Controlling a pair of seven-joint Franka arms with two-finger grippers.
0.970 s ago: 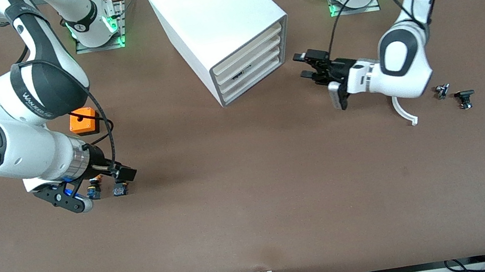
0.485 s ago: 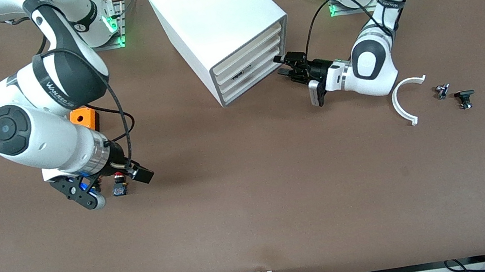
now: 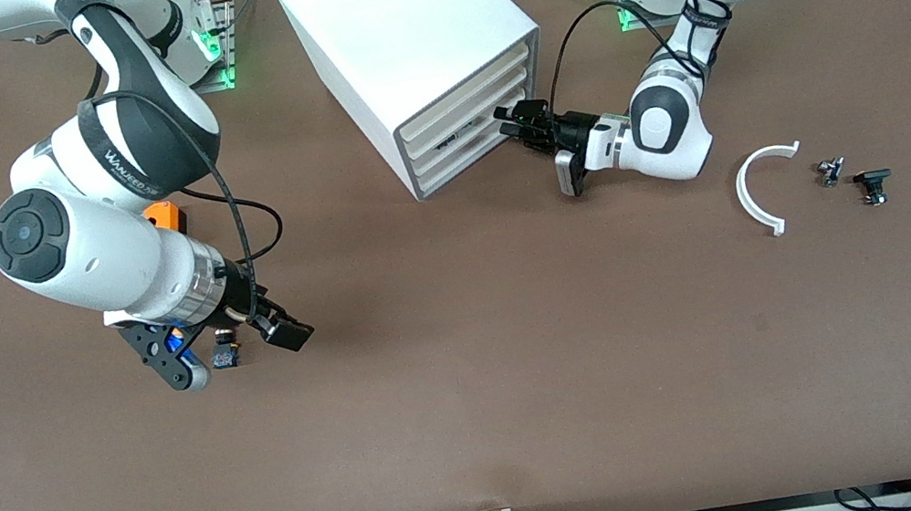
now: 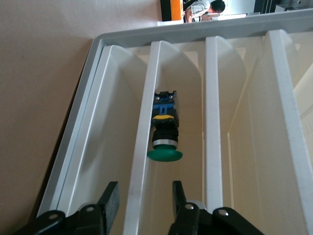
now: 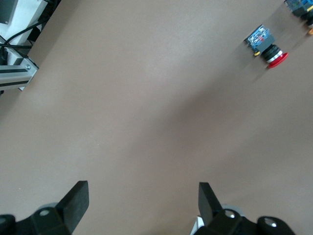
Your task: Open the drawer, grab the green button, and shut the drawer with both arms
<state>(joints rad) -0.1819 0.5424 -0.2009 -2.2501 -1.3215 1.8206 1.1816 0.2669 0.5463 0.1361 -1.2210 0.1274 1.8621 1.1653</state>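
At drawer [image 4: 146, 122]: green-capped button [image 4: 164, 132] | left gripper [image 4: 142, 200] unclenched | right gripper [image 5: 142, 203] spread wide

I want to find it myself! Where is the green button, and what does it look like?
Look for the big white cabinet in the middle of the table. The left tool is right at its drawers. The green button lies inside, between white dividers; it has a green mushroom cap, whereas the one on the table has red.
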